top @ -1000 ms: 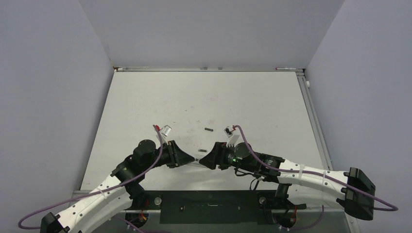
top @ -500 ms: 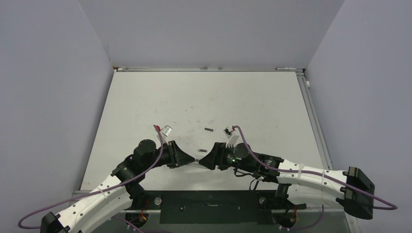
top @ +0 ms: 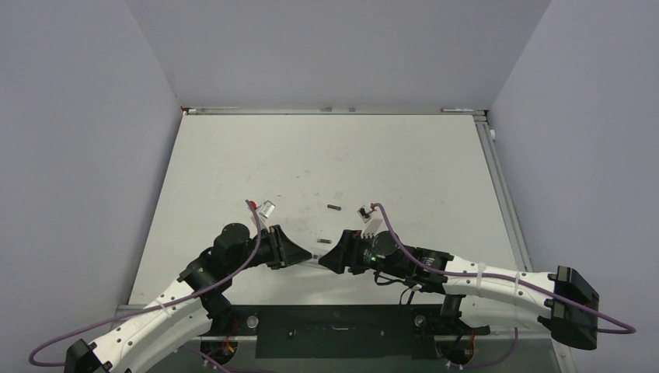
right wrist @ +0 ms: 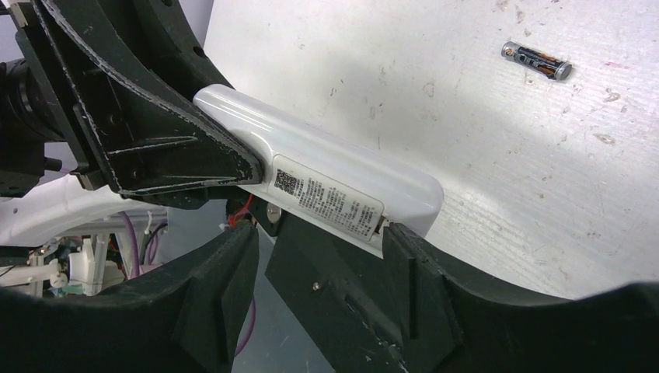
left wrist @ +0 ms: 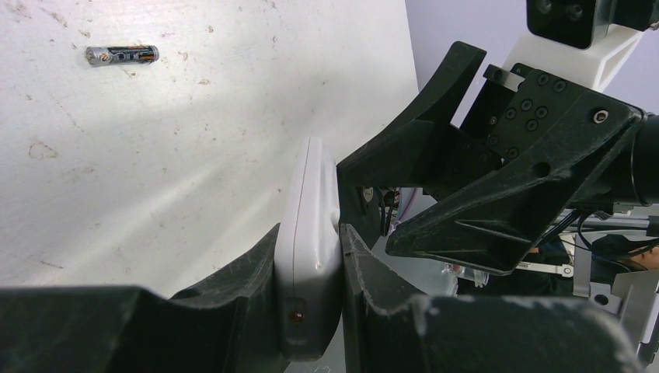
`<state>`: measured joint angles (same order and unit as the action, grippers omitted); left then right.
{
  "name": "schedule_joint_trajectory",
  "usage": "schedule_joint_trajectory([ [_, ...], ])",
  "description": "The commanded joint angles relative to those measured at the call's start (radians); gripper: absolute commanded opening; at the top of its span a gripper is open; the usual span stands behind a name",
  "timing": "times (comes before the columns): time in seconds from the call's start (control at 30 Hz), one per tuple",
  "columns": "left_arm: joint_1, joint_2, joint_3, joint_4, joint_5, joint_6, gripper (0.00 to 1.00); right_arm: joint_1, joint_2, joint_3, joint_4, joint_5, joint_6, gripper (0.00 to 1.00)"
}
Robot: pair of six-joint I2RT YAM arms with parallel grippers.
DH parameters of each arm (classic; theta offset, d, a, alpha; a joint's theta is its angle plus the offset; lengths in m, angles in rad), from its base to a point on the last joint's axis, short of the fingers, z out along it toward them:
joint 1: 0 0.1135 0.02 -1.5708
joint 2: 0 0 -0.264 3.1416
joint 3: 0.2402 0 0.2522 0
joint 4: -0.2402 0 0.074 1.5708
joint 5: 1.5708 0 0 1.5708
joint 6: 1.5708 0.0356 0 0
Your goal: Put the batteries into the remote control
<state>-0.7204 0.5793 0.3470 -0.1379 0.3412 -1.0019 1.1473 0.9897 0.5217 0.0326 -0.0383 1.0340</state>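
White plastic remote control (right wrist: pixel 311 167), held edge-on above the near part of the table (top: pixel 233 171), between the two arms. The left gripper (left wrist: pixel 309 233) pinches the remote across its thin body, one finger flat on each broad face. The right gripper (right wrist: pixel 320 237) faces it with its fingers spread, their tips at the free end of the remote. Whether a tip is actually pressing on the casing cannot be told. The printed label on the back faces the right wrist camera, and no open battery recess is visible. The farther battery (top: pixel 335 207) and the nearer battery (top: pixel 324 242) both lie loose on the table just beyond the grippers, apart from each other and from the remote. Likely hazards: a push from the right fingers on the free end would act against a grip on smooth plastic, so the remote may pivot or slide out. Because it hangs over the table, a slip could drop it onto the table top. Closing the right fingers off-centre could twist it instead of working the back cover. The small, round batteries could roll away if nudged during a later pick.
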Motion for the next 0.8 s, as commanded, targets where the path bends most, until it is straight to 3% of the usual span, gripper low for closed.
schedule_joint_trajectory([
  [0.0,-0.005,-0.006,0.059,0.047,0.012,-0.001,0.0,0.009,-0.015,0.024,0.006,0.035,0.007,0.59],
  [0.77,-0.005,-0.007,0.055,0.084,0.049,-0.02,0.0,0.049,0.049,0.076,-0.029,0.118,0.014,0.58],
])
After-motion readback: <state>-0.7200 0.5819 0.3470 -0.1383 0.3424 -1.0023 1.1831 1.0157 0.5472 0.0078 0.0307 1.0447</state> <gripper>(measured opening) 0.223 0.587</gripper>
